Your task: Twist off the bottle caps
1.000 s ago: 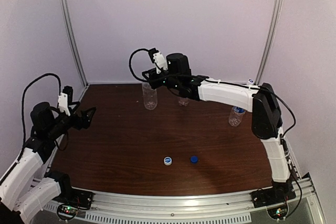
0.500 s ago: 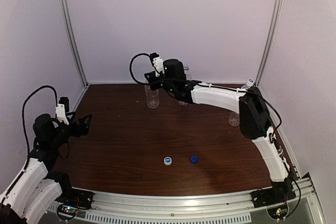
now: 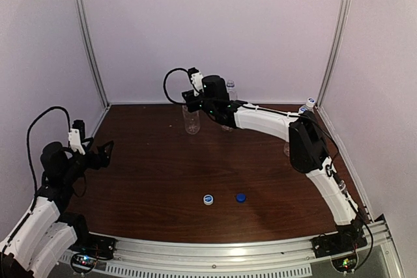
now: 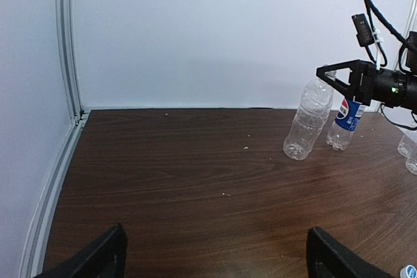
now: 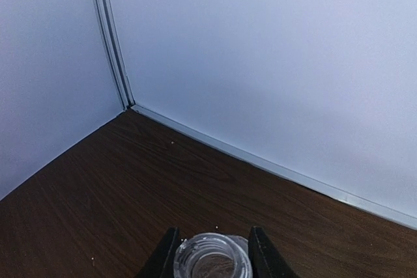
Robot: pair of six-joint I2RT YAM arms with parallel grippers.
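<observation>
The right hand (image 5: 212, 255) pinches the open bottle (image 4: 305, 125) by its neck at the desk's (image 3: 150, 180) far edge, likely to keep it steady. A white cap (image 3: 208, 199) and a blue cap (image 3: 241, 196) lie near the front edge. The left hand (image 4: 218, 255) hangs wide open by the left edge.

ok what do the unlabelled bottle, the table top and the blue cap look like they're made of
Unlabelled bottle: likely thin clear plastic, glossy; the wall shows through it, ribbed sides.
Table top: dark wood or wood-look laminate; grain streaks, soft sheen.
Blue cap: probably plastic, solid colour; too small to confirm.
</observation>
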